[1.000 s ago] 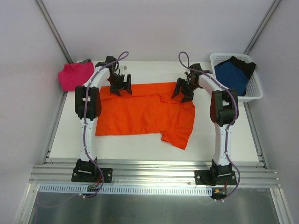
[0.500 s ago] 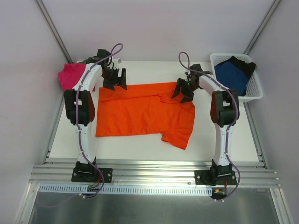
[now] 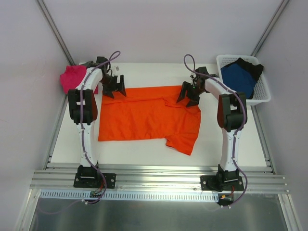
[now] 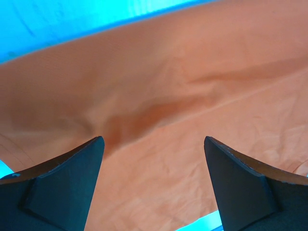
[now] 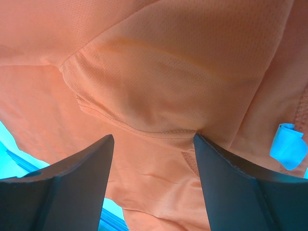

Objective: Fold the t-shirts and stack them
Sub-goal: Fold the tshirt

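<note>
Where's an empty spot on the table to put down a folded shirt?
Bare table shows along the near edge, between the orange shirt and the front rail, and at the back, between the left tool and right tool. The pink shirt crowds the far-left corner; the basket crowds the far right.

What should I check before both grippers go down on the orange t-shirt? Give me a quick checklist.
1. Left gripper open: ok, jaws apart over the orange t-shirt, far left edge.
2. Right gripper open: ok, jaws apart over its far right part.
3. Cloth in either grip: not ok, nothing pinched yet.
4. Shirt lying flat: not ok, one sleeve sticks out near right.
5. Pink t-shirt clear of the left arm: cannot tell, they overlap from above.
6. Blue t-shirt and black t-shirt out of the way: ok, both in the white basket.
</note>
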